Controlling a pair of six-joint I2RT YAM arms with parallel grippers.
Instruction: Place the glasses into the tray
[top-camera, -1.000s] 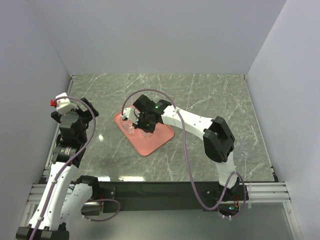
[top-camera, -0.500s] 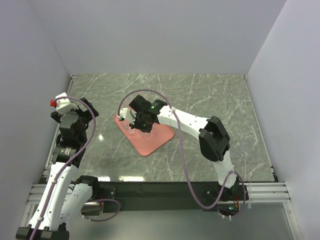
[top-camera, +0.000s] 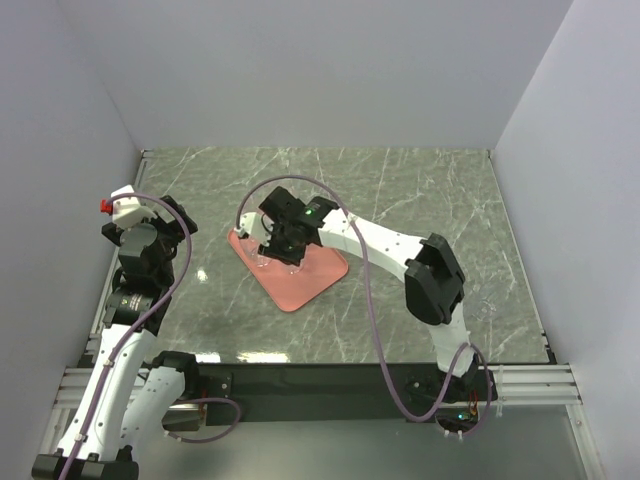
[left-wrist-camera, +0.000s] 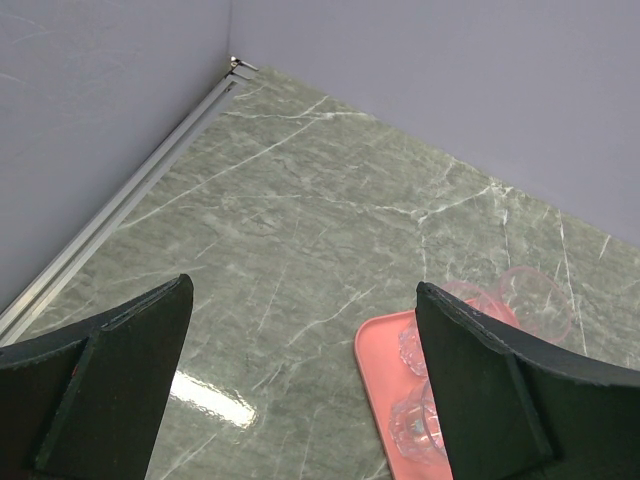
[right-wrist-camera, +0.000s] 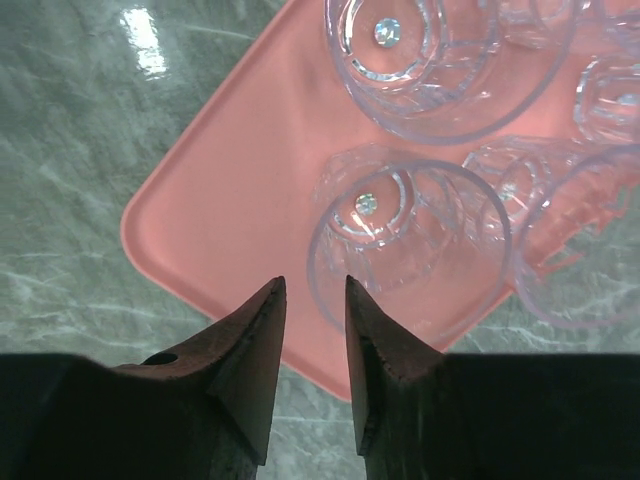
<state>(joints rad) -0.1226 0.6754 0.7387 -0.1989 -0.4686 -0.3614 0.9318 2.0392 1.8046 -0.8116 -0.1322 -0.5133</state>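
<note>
The salmon-pink tray (top-camera: 300, 285) lies at the table's middle. Several clear glasses (right-wrist-camera: 410, 240) stand crowded at one end of it; the left wrist view shows some of them (left-wrist-camera: 415, 430) too. One glass (right-wrist-camera: 590, 250) sits at the tray's edge, partly over the rim. My right gripper (right-wrist-camera: 314, 283) hovers over that end of the tray (right-wrist-camera: 230, 180), in the top view (top-camera: 275, 250) too. Its jaws stand a narrow gap apart, with the nearest glass's rim passing between the tips, not pinched. My left gripper (left-wrist-camera: 302, 285) is wide open and empty, off the tray's (left-wrist-camera: 380, 370) left.
A faint clear shape, perhaps another glass (top-camera: 487, 310), shows on the marble near the right arm's base. Grey walls close in the table on three sides, with a metal rail (left-wrist-camera: 120, 210) along the left edge.
The right arm barely moved its gripper over the tray's glass-filled end. The left arm has not moved.
</note>
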